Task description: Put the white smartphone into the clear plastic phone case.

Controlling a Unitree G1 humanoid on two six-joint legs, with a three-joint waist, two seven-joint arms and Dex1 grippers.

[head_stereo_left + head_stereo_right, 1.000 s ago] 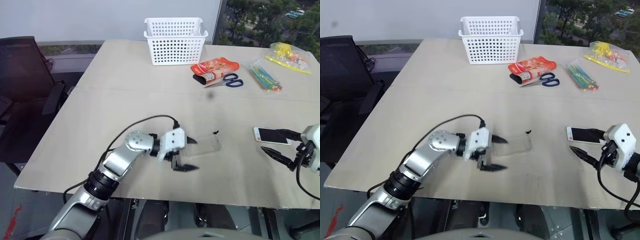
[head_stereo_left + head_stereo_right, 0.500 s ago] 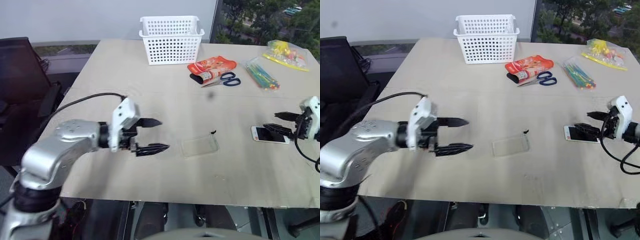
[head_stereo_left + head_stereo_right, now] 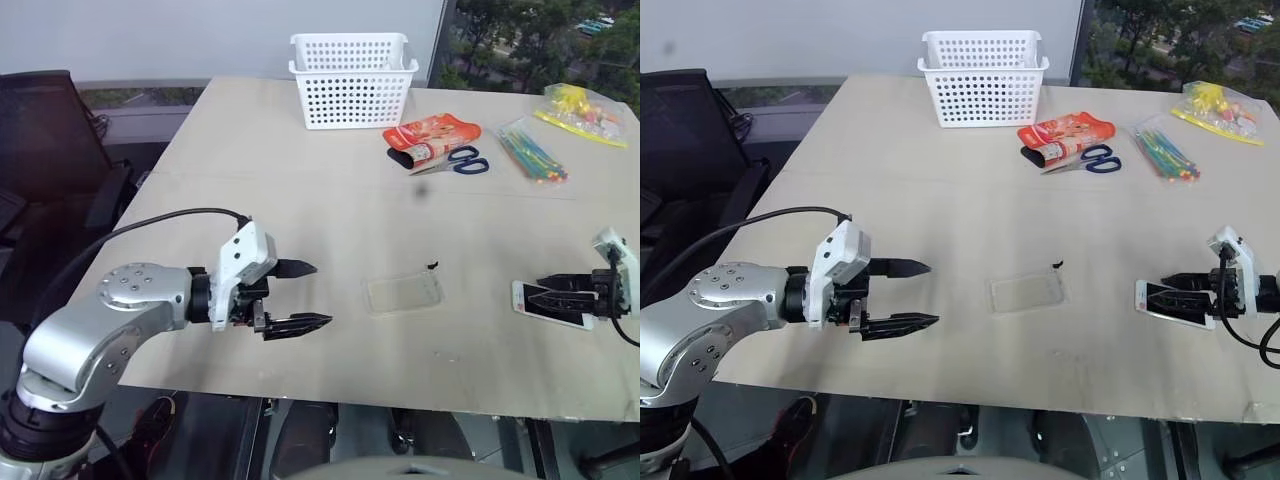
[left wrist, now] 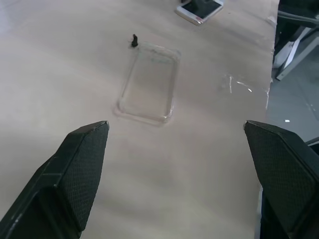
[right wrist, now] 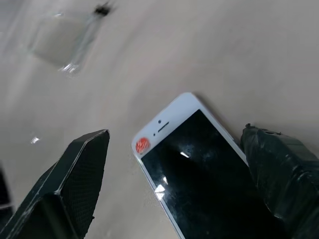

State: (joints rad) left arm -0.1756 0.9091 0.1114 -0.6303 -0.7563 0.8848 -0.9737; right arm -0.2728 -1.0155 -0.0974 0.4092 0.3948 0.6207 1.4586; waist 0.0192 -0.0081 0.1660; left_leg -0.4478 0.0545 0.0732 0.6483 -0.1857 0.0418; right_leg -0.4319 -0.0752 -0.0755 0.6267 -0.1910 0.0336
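Basket [image 3: 351, 80]: white plastic, rectangular, perforated walls, at the far edge of the table; what it holds cannot be told.
Zip bags: two clear ones at the far right, one with thin coloured sticks [image 3: 530, 150], one with yellow and mixed coloured pieces [image 3: 583, 113].
Pouch [image 3: 432, 135]: red, glossy, lying flat beside the basket, with a dark end towards the left.
Scissors [image 3: 455, 163]: blue handles, touching the pouch's near edge.
Case [image 3: 403, 294]: thin clear tray, rounded corners, lying empty and flat near the table's middle; a small dark bit sits at its far right corner.
Phone [image 3: 1173, 303]: flat, white bezel, black glossy screen, rounded corners, a small red sticker near the earpiece; it lies screen up on the table at the right, well apart from the case.
Table [image 3: 300, 200]: pale beige, matt, smooth top.
Left gripper [image 3: 305, 296]: black fingers spread wide, nothing between them, hovering above the table to the left of the case and pointing towards it.
Right gripper [image 3: 1173, 293]: released, fingers wide apart, one on each side of the phone's length in the wrist view; whether they touch the phone cannot be told.
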